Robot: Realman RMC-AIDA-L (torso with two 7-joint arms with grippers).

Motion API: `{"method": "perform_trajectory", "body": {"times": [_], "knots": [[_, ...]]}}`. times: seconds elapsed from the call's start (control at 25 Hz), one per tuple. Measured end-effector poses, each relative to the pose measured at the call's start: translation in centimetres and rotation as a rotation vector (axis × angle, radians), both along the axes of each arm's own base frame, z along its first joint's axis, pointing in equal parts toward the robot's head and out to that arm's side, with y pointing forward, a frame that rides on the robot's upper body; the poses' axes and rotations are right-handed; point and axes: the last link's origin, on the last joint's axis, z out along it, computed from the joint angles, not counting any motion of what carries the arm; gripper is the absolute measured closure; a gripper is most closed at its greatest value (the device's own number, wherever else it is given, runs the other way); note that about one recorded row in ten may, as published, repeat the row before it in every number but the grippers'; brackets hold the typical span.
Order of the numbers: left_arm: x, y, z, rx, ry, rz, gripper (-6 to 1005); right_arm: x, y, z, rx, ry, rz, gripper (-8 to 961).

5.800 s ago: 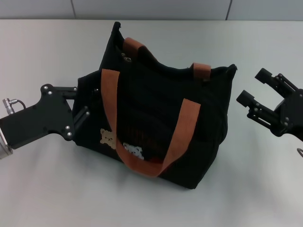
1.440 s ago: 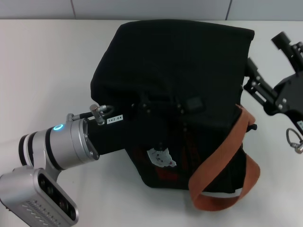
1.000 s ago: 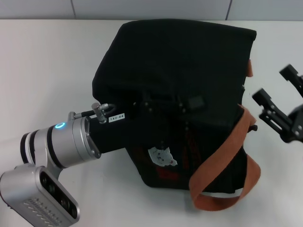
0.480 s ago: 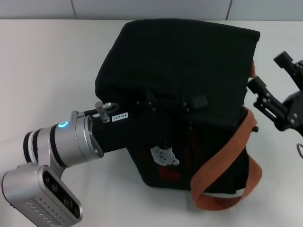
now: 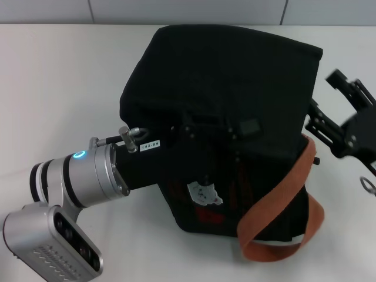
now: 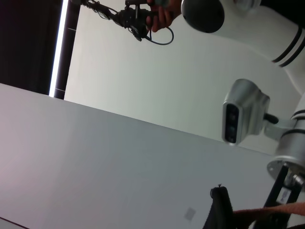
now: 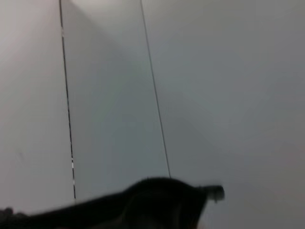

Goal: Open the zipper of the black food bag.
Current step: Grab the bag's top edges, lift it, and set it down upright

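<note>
Black food bag point(image 5: 223, 88) sits mid-table, tipped over so a broad plain black panel faces up and toward the head camera. Bear patch point(image 5: 204, 192) shows on the lower front face, and one orange-brown strap point(image 5: 282, 202) loops down the right front corner onto the white table point(image 5: 59, 88). Zipper isn't visible in any view, so can't tell whether it's open or closed. Left arm point(image 5: 82, 179) comes in from the lower left, its silver wrist ending against the bag's left front side; the left gripper point(image 5: 202, 126) lies black on black against the fabric, so can't tell how its fingers stand. Right gripper point(image 5: 320, 120) is at the bag's right edge, just above the strap, fingers point(image 5: 317, 130) spread apart with nothing between them; whether they touch the fabric is unclear. Left wrist view shows mostly wall, with a dark bag corner point(image 6: 219, 210). Right wrist view shows a dark fabric edge point(image 7: 157, 200) against grey wall.
</note>
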Motion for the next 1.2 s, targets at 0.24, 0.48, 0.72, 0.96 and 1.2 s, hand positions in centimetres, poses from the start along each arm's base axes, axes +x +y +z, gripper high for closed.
{"method": "perform_trajectory", "body": {"times": [0.24,0.48,0.72,0.96,1.2], "knots": [[0.1,0.4,-0.1,0.008,0.008,0.002,906,1.4,-2.7,0.0,-0.038,-0.045,0.011,119],[0.3,0.5,-0.1,0.009,0.008,-0.001,906,1.5,-4.0,0.9,0.031,-0.082,0.071,119],[0.3,0.5,-0.1,0.008,0.01,-0.001,906,1.5,-4.3,1.4,0.06,-0.073,0.084,119],[0.4,0.4,-0.2,0.005,0.008,-0.004,906,1.3,-2.8,0.6,0.099,-0.16,0.084,118],[0.4,0.4,-0.2,0.003,0.008,-0.007,906,0.6,-2.1,-0.1,0.114,-0.186,0.107,118]]}}
